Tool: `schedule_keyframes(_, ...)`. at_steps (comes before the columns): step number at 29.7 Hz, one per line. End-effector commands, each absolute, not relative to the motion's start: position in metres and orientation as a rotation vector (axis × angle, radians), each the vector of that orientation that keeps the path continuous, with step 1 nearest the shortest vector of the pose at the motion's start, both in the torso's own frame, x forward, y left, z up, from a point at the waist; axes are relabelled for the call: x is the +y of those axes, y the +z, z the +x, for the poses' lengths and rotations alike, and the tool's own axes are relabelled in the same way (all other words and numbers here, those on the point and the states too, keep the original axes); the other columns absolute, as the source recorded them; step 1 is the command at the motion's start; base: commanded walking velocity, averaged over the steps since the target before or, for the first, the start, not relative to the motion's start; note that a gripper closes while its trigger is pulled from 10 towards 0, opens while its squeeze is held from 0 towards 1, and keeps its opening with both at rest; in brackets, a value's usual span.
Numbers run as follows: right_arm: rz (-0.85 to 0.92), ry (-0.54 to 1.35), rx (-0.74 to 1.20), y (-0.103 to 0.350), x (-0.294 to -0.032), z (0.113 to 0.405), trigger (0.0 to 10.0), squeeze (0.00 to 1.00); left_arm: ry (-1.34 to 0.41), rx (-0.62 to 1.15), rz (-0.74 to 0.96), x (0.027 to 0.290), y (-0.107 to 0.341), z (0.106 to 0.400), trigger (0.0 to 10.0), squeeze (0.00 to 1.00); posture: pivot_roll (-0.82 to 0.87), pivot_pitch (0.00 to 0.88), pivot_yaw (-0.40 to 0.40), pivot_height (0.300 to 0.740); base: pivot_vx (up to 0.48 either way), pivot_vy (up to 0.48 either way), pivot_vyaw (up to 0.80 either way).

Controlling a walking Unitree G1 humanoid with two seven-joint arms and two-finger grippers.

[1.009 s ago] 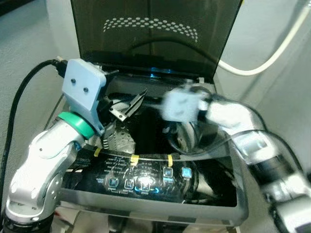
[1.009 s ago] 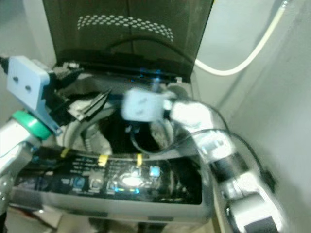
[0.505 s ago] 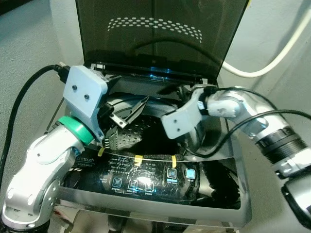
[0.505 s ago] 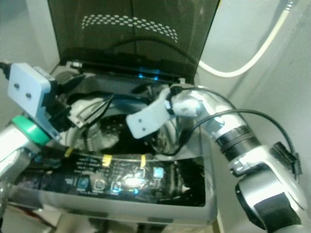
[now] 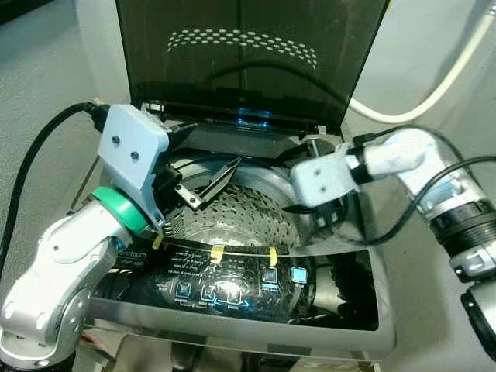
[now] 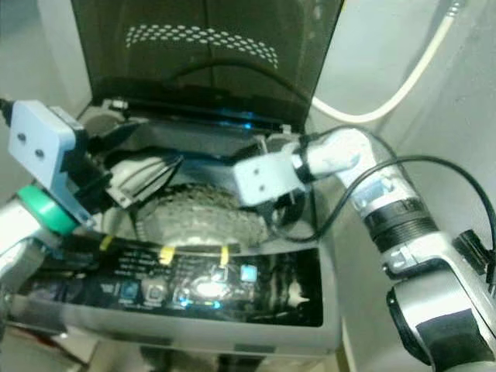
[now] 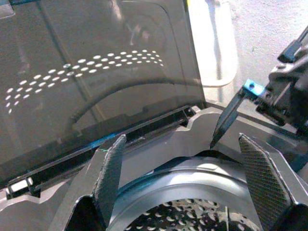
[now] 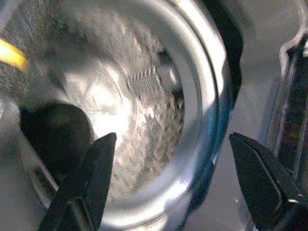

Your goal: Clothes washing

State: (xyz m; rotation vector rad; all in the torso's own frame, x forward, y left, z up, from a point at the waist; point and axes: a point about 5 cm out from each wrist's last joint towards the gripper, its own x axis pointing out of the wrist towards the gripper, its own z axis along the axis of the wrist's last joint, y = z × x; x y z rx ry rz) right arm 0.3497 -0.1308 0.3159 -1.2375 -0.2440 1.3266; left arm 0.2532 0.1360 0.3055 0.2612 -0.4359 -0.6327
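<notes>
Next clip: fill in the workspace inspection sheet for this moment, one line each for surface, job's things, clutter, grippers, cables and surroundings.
Surface: top-loading washing machine, dark lid raised upright at the back, control panel lit.
Job's things: perforated steel drum exposed; a dark mass shows inside in the right wrist view, too blurred to identify.
Clutter: yellow tape strips on the panel's edge.
Grippers: left gripper open over the drum's left rim; right gripper open over its right side; neither holds anything.
Cables: black cable to the left wrist; black cables along the right arm.
Surroundings: pale hose on the wall behind, right.
</notes>
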Motion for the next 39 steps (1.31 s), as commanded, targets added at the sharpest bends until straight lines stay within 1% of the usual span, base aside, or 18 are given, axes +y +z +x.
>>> schedule_keyframes(1,-1.207,1.351,-0.231,0.315,-0.135,0.348,10.0,0.0,-0.646,-0.445,0.273,0.135,0.308,0.249,10.0,0.0,0.16,0.071,-0.024,0.74,0.0,0.0,0.0)
schedule_keyframes(4,-1.19,1.366,-0.208,0.313,-0.138,0.348,10.0,0.0,-0.647,-0.444,0.272,0.135,0.308,0.249,10.0,0.0,0.16,0.072,-0.024,0.74,0.0,0.0,0.0)
schedule_keyframes(6,-1.018,1.433,-0.206,0.316,-0.142,0.344,10.0,0.0,-0.647,-0.444,0.271,0.135,0.308,0.249,10.0,0.0,0.16,0.075,-0.026,0.74,0.0,0.0,0.0)
schedule_keyframes(7,-1.018,1.433,-0.206,0.316,-0.142,0.344,10.0,0.0,-0.647,-0.444,0.271,0.135,0.308,0.249,10.0,0.0,0.16,0.075,-0.026,0.74,0.0,0.0,0.0)
schedule_keyframes(9,-0.707,1.461,-0.324,0.335,-0.141,0.34,10.0,0.0,-0.64,-0.453,0.261,0.136,0.309,0.247,10.0,0.0,0.17,0.078,-0.027,0.74,0.0,0.0,0.0)
schedule_keyframes(10,-0.707,1.461,-0.324,0.335,-0.141,0.34,10.0,0.0,-0.64,-0.453,0.261,0.136,0.309,0.247,10.0,0.0,0.17,0.078,-0.027,0.74,0.0,0.0,0.0)
schedule_keyframes(12,-0.484,1.414,-0.431,0.349,-0.144,0.34,10.0,0.0,-0.593,-0.489,0.234,0.139,0.314,0.248,10.0,0.0,0.17,0.082,-0.02,0.74,0.0,0.0,0.0)
schedule_keyframes(13,-0.484,1.414,-0.431,0.349,-0.144,0.34,10.0,0.0,-0.593,-0.489,0.234,0.139,0.314,0.248,10.0,0.0,0.17,0.082,-0.02,0.74,0.0,0.0,0.0)
schedule_keyframes(15,-0.278,1.36,-0.491,0.358,-0.152,0.341,10.0,0.0,-0.5,-0.517,0.233,0.145,0.318,0.253,10.0,0.0,0.18,0.086,-0.012,0.74,0.0,0.0,0.0)
schedule_keyframes(23,-0.075,1.376,-0.515,0.361,-0.159,0.336,10.0,0.0,-0.388,-0.559,0.212,0.154,0.328,0.26,10.0,0.0,0.17,0.09,0.001,0.74,0.0,0.0,0.0)
schedule_keyframes(25,-0.001,1.327,-0.565,0.369,-0.164,0.337,10.0,0.0,-0.361,-0.575,0.204,0.157,0.331,0.262,10.0,0.0,0.17,0.091,0.005,0.74,0.0,0.0,0.0)
schedule_keyframes(26,0.128,1.181,-0.658,0.382,-0.174,0.341,10.0,0.0,-0.37,-0.588,0.255,0.154,0.332,0.261,10.0,0.0,0.18,0.094,0.004,0.74,0.0,0.0,0.0)
schedule_keyframes(27,0.128,1.181,-0.658,0.382,-0.174,0.341,10.0,0.0,-0.37,-0.588,0.255,0.154,0.332,0.261,10.0,0.0,0.18,0.094,0.004,0.74,0.0,0.0,0.0)
schedule_keyframes(30,0.169,0.984,-0.723,0.386,-0.178,0.346,10.0,0.0,-0.385,-0.606,0.318,0.145,0.33,0.259,10.0,0.0,0.18,0.097,0.0,0.74,0.0,0.0,0.0)
schedule_keyframes(33,0.095,0.758,-0.776,0.383,-0.174,0.348,10.0,0.0,-0.317,-0.663,0.325,0.142,0.337,0.261,10.0,0.0,0.18,0.096,0.0,0.74,0.0,0.0,0.0)
schedule_keyframes(34,0.095,0.758,-0.776,0.383,-0.174,0.348,10.0,0.0,-0.317,-0.663,0.325,0.142,0.337,0.261,10.0,0.0,0.18,0.096,0.0,0.74,0.0,0.0,0.0)
schedule_keyframes(37,-0.014,0.537,-0.825,0.367,-0.159,0.345,10.0,0.0,-0.216,-0.729,0.349,0.142,0.346,0.267,10.0,0.0,0.18,0.093,-0.002,0.74,0.0,0.0,0.0)
schedule_keyframes(39,0.008,0.468,-0.819,0.356,-0.152,0.343,10.0,0.0,-0.193,-0.745,0.387,0.14,0.346,0.27,10.0,0.0,0.18,0.092,-0.003,0.74,0.0,0.0,0.0)
